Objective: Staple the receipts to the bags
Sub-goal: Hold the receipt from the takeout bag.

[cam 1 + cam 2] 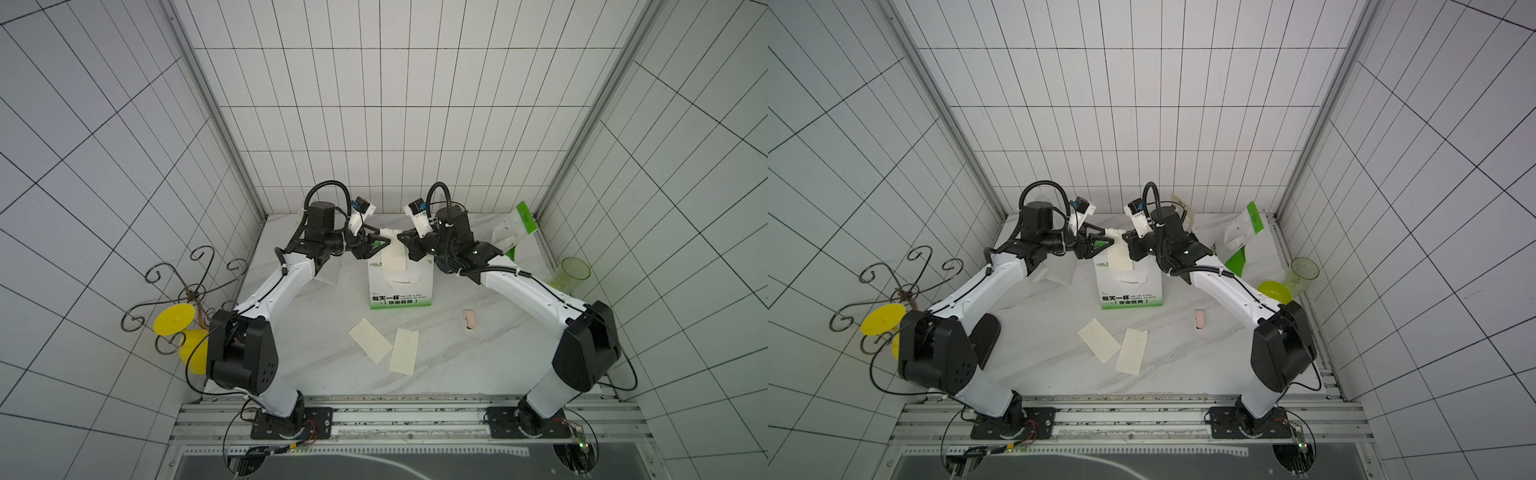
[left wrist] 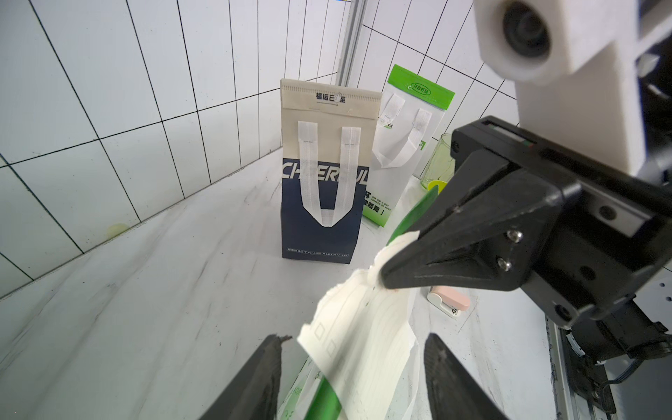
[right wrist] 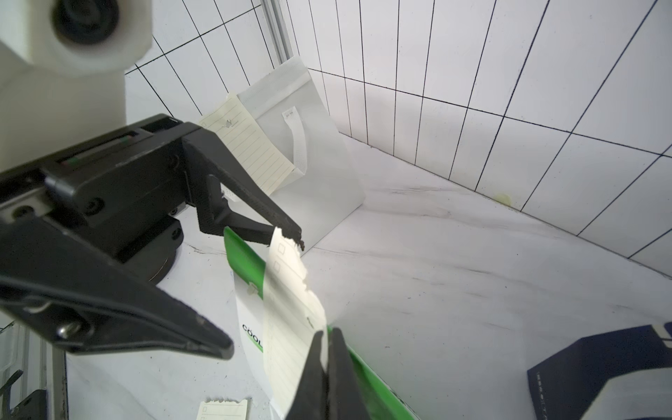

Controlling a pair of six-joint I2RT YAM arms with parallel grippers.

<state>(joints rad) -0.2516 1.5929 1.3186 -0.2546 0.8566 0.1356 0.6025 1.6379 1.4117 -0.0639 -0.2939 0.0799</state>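
A green-and-white bag (image 1: 400, 286) stands mid-table with a cream receipt (image 1: 394, 258) draped over its top edge. My right gripper (image 3: 328, 332) is shut on that receipt (image 3: 291, 302) together with the bag's green top edge (image 3: 243, 258). My left gripper (image 2: 358, 338) is open, with its fingers (image 2: 267, 378) on either side of the same receipt (image 2: 363, 312) and not touching it. Two loose receipts (image 1: 371, 340) (image 1: 404, 351) lie flat in front of the bag. The pink stapler (image 1: 470, 319) lies to their right.
A navy bag (image 2: 320, 203) and a second green-and-white bag (image 2: 407, 145) stand by the back wall. A white bag (image 3: 316, 152) with a receipt (image 3: 247, 145) on it stands at the back left. A green cup (image 1: 571, 272) is at the right edge and a wire stand (image 1: 187, 291) at the left.
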